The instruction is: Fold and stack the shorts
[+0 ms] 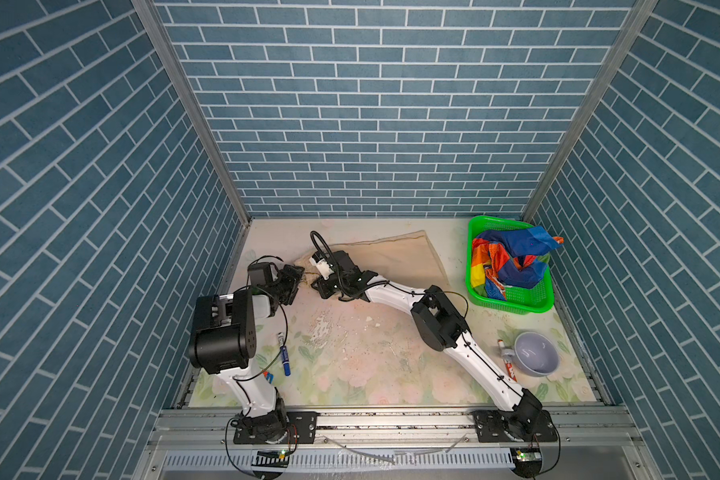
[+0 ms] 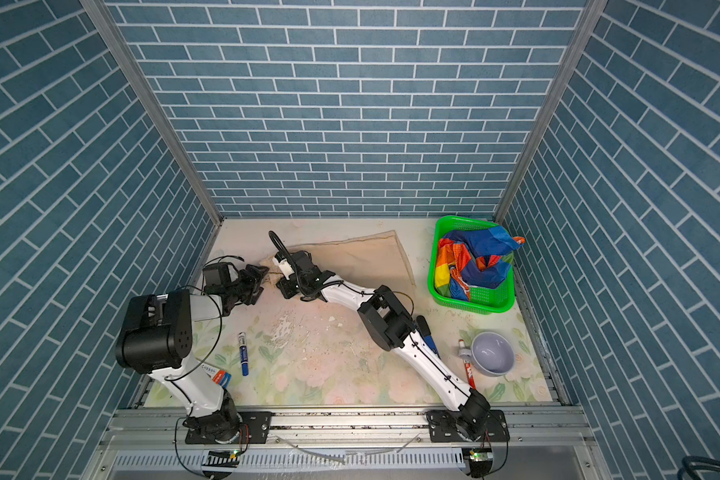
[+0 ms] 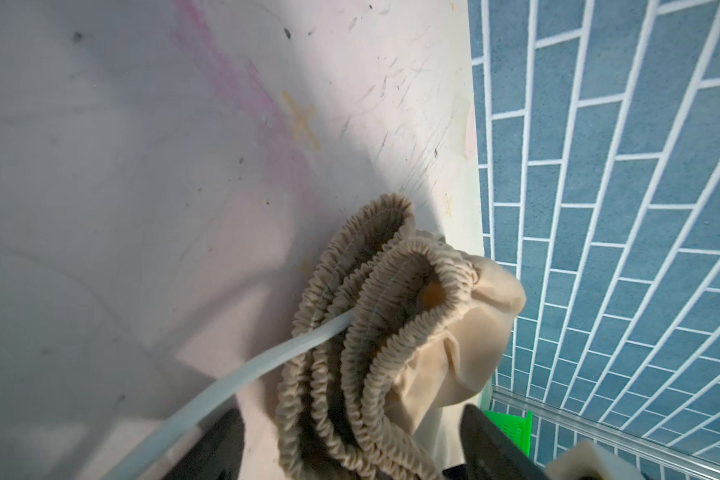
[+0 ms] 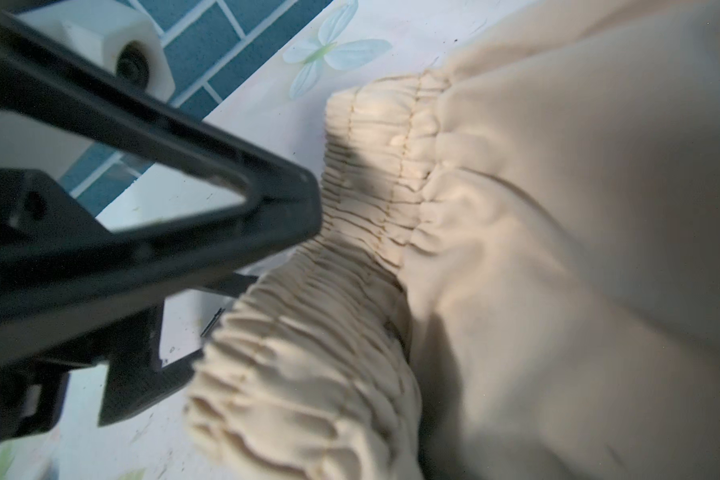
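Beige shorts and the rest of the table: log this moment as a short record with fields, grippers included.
beige shorts: flat on the table, far middle; elastic waistband bunched at its left end
rainbow-striped shorts: crumpled in the green basket, far right
left gripper: open, jaws either side of the bunched waistband
right gripper: shut on that waistband
stack: none yet; the two pairs lie apart
other items: lavender mug, blue marker, near front

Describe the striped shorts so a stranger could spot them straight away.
At the far right corner of the table, a green basket stands. The rainbow shorts lie crumpled inside it: shiny, blue, orange and yellow, unlike the plain beige shorts spread on the table to its left.
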`<state>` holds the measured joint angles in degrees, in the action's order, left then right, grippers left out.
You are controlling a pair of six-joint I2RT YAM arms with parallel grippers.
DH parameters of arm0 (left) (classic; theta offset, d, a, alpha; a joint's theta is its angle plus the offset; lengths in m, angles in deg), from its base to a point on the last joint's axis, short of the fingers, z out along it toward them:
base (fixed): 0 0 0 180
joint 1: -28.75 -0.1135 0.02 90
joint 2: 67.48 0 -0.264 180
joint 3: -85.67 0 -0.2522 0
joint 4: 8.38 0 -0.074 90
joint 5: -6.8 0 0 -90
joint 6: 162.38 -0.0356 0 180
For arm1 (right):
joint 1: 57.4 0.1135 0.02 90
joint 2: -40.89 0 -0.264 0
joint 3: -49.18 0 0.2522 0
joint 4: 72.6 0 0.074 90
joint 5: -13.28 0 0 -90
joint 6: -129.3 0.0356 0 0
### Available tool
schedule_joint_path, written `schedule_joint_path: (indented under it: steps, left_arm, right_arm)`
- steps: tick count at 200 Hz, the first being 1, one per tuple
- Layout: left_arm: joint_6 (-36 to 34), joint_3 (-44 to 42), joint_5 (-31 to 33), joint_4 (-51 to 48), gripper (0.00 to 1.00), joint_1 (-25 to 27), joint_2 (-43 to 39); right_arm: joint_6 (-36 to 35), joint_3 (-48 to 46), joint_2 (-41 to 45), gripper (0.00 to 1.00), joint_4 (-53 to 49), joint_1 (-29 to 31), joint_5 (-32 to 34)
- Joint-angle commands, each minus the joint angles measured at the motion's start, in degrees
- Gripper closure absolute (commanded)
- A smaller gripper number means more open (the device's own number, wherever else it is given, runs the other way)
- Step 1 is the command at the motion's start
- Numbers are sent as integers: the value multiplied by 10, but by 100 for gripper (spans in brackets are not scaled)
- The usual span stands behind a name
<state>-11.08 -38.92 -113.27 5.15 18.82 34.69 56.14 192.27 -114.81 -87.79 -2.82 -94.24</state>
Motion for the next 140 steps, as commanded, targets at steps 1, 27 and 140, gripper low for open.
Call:
schedule_joint_path:
  steps: [1, 27, 140]
  left_arm:
    - [8, 9, 5, 27, 37, 8, 20]
    - [13, 15, 9, 32, 75, 10, 34]
    - [-96, 40, -13, -193, 100, 11, -78]
  right_arm:
    - [33, -24, 22, 86, -1, -1, -19]
    - [44, -29, 22, 82, 8, -1, -29]
    - [107, -392, 342, 18, 104, -62, -43]
